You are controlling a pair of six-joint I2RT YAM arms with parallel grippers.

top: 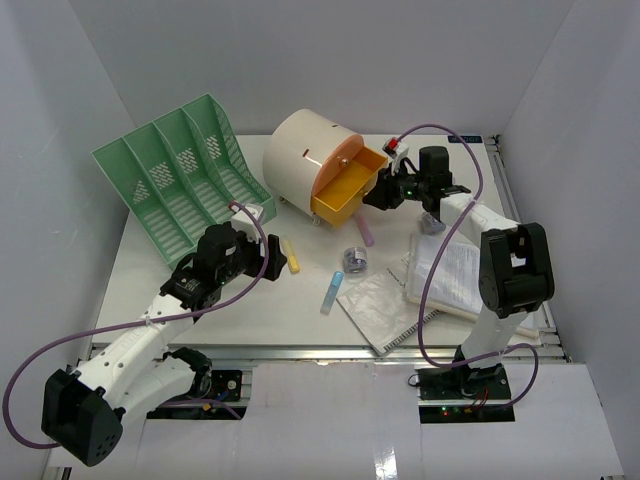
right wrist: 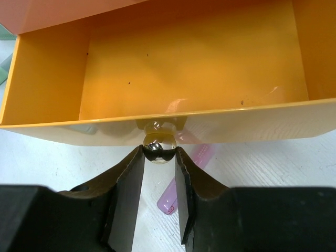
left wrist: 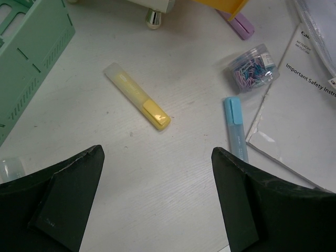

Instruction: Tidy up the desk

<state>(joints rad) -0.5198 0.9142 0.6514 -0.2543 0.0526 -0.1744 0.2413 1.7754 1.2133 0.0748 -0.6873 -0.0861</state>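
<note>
The right gripper (right wrist: 159, 157) is clenched on the clear round knob (right wrist: 158, 148) of the orange drawer (right wrist: 184, 63), with only the very tips of its 2 fingers on it. That knob looks glassy and slippery, so I would expect a hold this shallow to slip off under a sideways pull. The drawer itself seems light, stiff plastic, open and empty. A pink highlighter (right wrist: 184, 176) lies just beneath it.

The left gripper (left wrist: 157, 199) hangs spread wide and empty over a yellow highlighter (left wrist: 137, 103). This looks light, rigid and apt to roll, so it is best pinched across the middle of its barrel. A blue highlighter (left wrist: 236, 128) and a tub of paper clips (left wrist: 252, 68) sit near a booklet (left wrist: 310, 115), whose thin pages would flop.

All of it rests on the worktop (top: 300, 300), flat, white and hard, not itself something to lift. It fills the space ahead of both arms. A green rack (top: 180, 180) and a cream drum unit (top: 300, 155) stand at its back. Plain white walls (top: 60, 100) close in on 3 sides.
</note>
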